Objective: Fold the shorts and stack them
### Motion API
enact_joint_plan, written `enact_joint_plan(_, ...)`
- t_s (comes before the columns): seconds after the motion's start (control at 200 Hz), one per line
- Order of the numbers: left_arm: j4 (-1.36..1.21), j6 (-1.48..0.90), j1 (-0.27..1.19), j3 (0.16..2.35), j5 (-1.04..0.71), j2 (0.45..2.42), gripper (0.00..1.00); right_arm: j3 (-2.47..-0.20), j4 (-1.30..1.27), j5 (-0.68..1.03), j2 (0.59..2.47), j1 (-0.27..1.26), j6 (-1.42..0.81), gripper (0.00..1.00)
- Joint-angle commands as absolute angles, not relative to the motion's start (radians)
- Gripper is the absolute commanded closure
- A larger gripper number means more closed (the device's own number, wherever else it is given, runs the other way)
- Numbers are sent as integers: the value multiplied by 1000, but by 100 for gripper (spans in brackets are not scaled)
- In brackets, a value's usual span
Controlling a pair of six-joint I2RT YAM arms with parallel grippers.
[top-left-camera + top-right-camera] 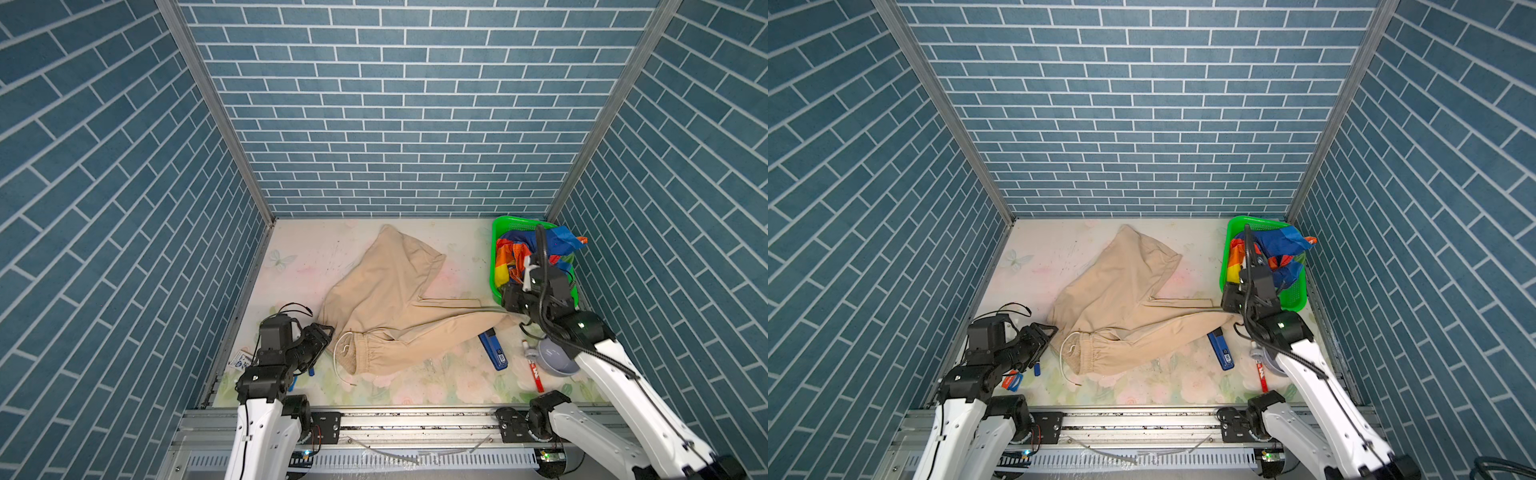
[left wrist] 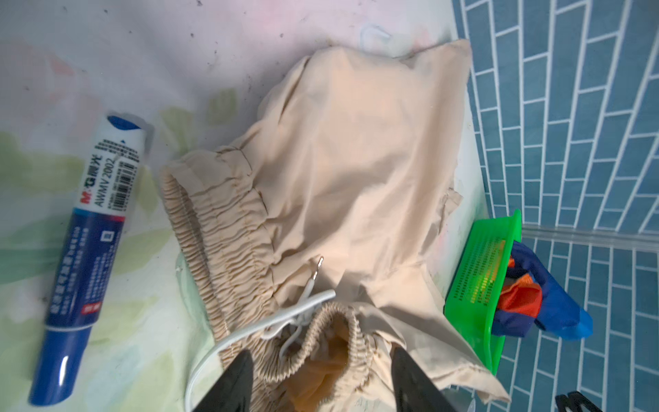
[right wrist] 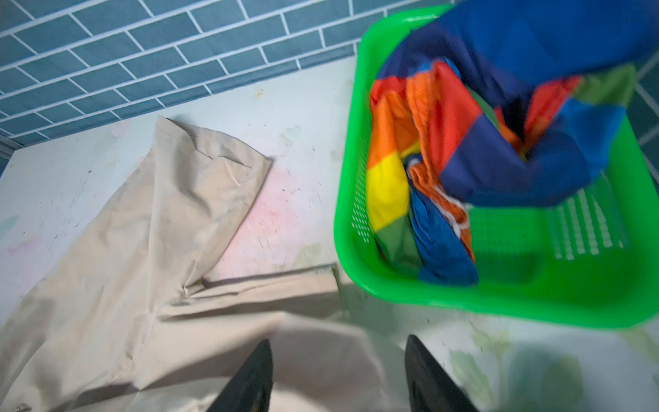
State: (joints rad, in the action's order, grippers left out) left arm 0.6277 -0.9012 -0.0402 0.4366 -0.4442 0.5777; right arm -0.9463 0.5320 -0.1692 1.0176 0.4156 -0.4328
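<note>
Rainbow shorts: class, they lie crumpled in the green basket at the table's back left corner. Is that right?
No. The rainbow shorts do lie crumpled in the green basket, but it stands at the back right corner of the table, not the left, as both top views show.

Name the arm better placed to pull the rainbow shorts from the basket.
Right. The right end effector hangs open beside the green basket holding the rainbow shorts; the left end effector is at the waistband of the beige shorts.

The left gripper [image 2: 322, 388] is open, tan shorts [image 2: 356, 160] between its fingers [image 2: 235, 385], a blue pen [image 2: 85, 249] off beside.
</note>
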Motion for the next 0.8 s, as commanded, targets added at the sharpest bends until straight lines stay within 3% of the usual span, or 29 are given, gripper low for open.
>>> enact_joint_plan(0.0, 457, -871, -28, 429, -391, 727, 33, -1101, 462, -132, 1251, 463, -326, 34)
enact_joint_plan(0.12, 393, -813, 14, 496, -315, 918, 35, -1286, 473, -113, 1521, 483, -258, 30)
enact_joint_plan(0.315, 344, -747, 25, 621, -256, 1215, 48, -1521, 467, -66, 1804, 483, -216, 30)
enact_joint_plan(0.79, 438, -639, 75, 865, -125, 1582, 64, -1736, 508, -35, 2040, 447, -199, 29)
